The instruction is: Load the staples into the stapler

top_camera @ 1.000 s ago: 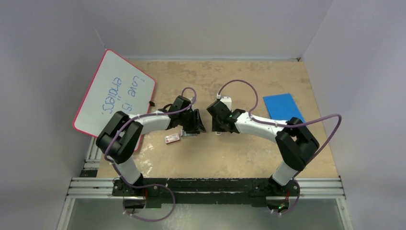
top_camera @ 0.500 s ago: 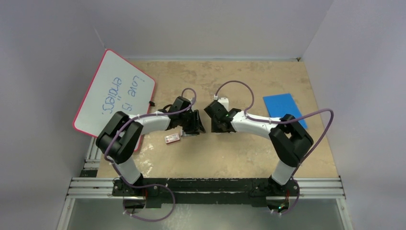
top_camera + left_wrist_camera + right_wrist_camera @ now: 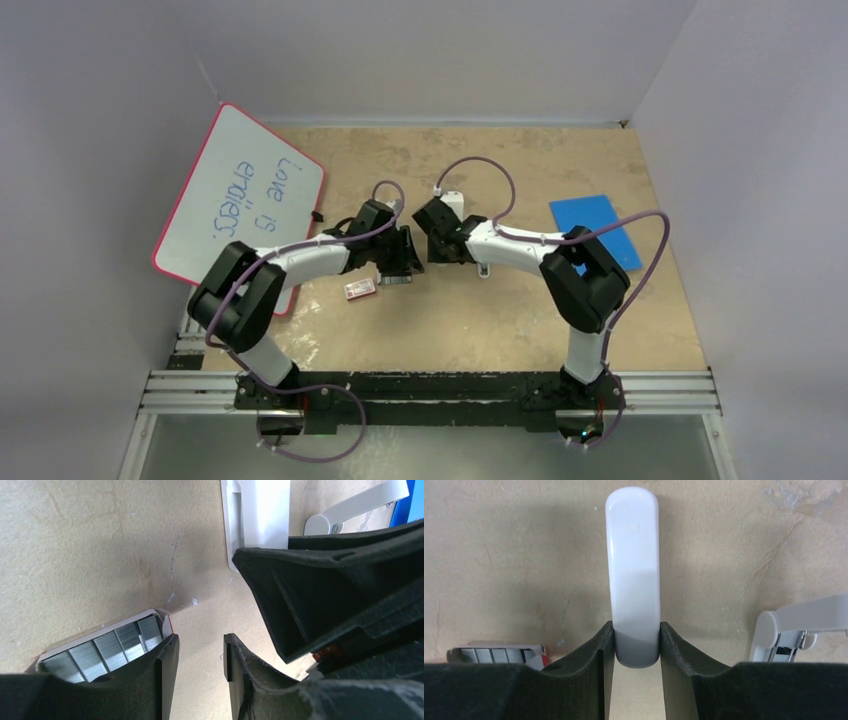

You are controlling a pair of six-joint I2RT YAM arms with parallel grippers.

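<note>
The stapler (image 3: 634, 570), a slim white bar with rounded ends, sticks out forward from my right gripper (image 3: 635, 632), whose fingers are shut on its near end. From the left wrist it shows as a white piece (image 3: 260, 515) behind the right gripper's black fingers. The staples (image 3: 105, 647) are grey ribbed strips lying in an opened white tray with a red edge, also seen low on the left (image 3: 494, 655). My left gripper (image 3: 200, 655) hangs open just right of them, bare table between its fingers. In the top view both grippers (image 3: 400, 262) (image 3: 440, 245) nearly meet at mid-table.
A short white piece with metal parts (image 3: 784, 625) lies right of the stapler, small in the top view (image 3: 484, 268). A red-and-white box (image 3: 360, 289) sits near the left gripper. A whiteboard (image 3: 240, 195) leans at the left; a blue sheet (image 3: 590, 225) lies at the right.
The right arm has swung left and a little farther back with the stapler, and its fingers have closed in on it. The left arm has shifted slightly left.
</note>
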